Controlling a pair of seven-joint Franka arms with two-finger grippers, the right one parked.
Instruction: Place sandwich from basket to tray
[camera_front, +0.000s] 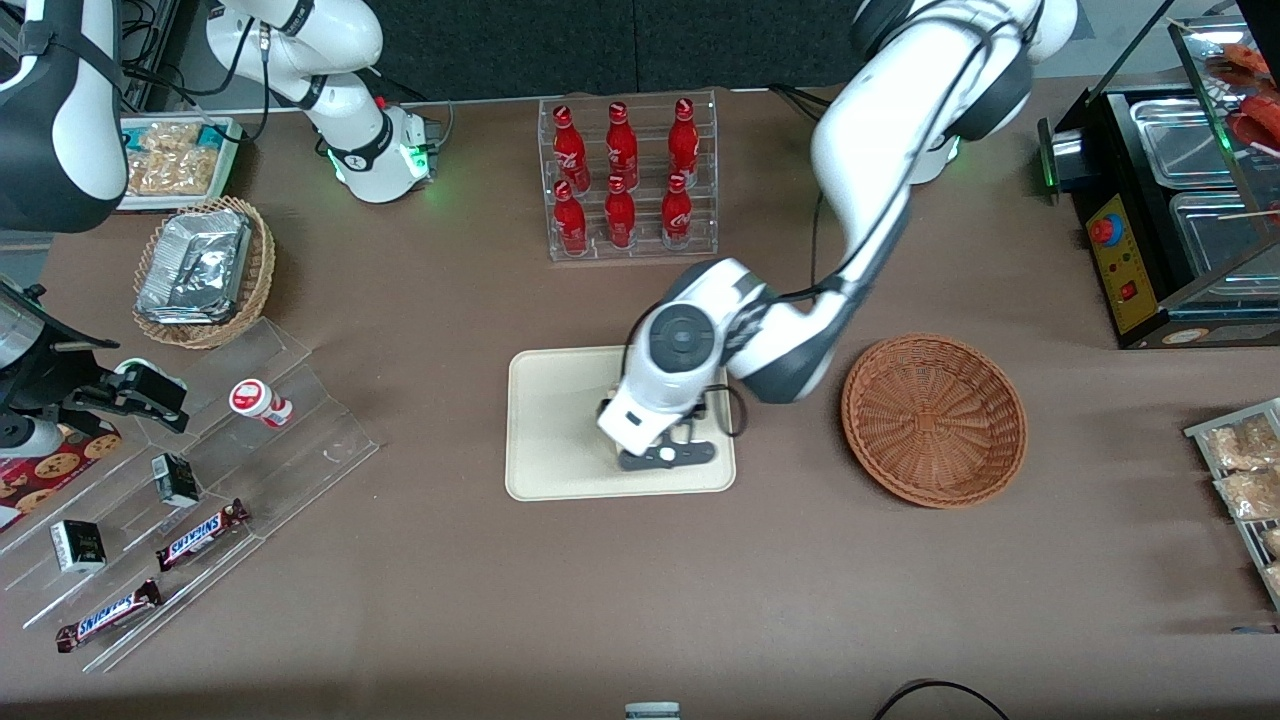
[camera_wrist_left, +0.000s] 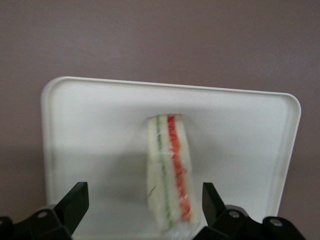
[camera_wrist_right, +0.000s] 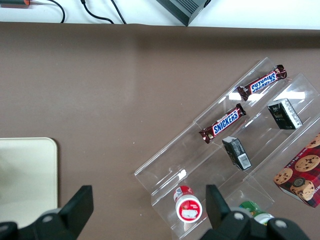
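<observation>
The sandwich (camera_wrist_left: 169, 172), a white wedge with a green and a red filling layer, lies on the cream tray (camera_wrist_left: 100, 130). My left gripper (camera_wrist_left: 143, 205) is open well above it, its black fingers (camera_wrist_left: 75, 202) apart and not touching it. In the front view the gripper (camera_front: 660, 455) hangs over the tray (camera_front: 560, 420), and the arm hides the sandwich. The reddish-brown basket (camera_front: 935, 418) stands beside the tray, toward the working arm's end of the table, with nothing in it.
A clear rack of red bottles (camera_front: 627, 180) stands farther from the front camera than the tray. Stepped acrylic racks with Snickers bars (camera_front: 200, 530) and a tan basket of foil packets (camera_front: 205, 270) lie toward the parked arm's end. A black appliance (camera_front: 1170, 220) and bagged snacks (camera_front: 1245, 465) lie toward the working arm's end.
</observation>
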